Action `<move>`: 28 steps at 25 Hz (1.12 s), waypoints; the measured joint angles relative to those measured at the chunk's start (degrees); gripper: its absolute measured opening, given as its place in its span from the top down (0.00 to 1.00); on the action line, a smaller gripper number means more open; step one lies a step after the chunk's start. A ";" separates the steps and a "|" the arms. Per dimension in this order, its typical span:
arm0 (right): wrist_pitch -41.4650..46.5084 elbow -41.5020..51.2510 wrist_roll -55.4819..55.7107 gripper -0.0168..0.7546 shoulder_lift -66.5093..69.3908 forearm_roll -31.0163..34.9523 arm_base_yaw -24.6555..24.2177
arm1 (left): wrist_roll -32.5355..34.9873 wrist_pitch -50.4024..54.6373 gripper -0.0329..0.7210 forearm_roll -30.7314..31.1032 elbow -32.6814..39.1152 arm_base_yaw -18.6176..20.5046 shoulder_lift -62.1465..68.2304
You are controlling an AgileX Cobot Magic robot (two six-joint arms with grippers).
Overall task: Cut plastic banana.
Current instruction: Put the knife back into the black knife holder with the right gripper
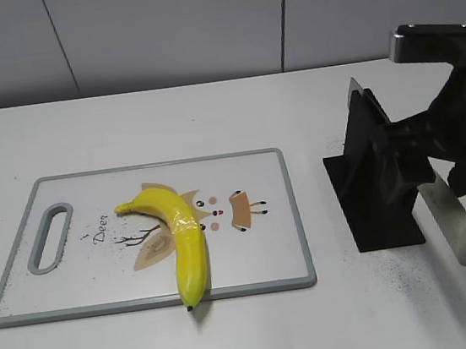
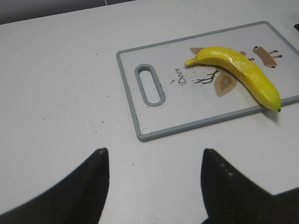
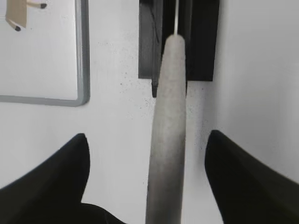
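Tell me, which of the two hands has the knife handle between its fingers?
The right hand: the grey knife handle runs between its open fingers. The left hand hovers over bare table, nothing between its fingers.

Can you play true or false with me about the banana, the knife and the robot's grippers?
1. The banana lies on the cutting board. True.
2. The banana is already cut in two. False: it is whole.
3. The knife sits in a black stand. True.
4. The left gripper holds the banana. False: it is open above the bare table, apart from the board.
5. The right gripper is open around the knife handle. True.
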 joint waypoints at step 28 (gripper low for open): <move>3.48 16.17 -30.90 0.22 -50.01 -1.04 0.00 | 0.00 0.00 0.18 -0.05 0.45 0.00 0.00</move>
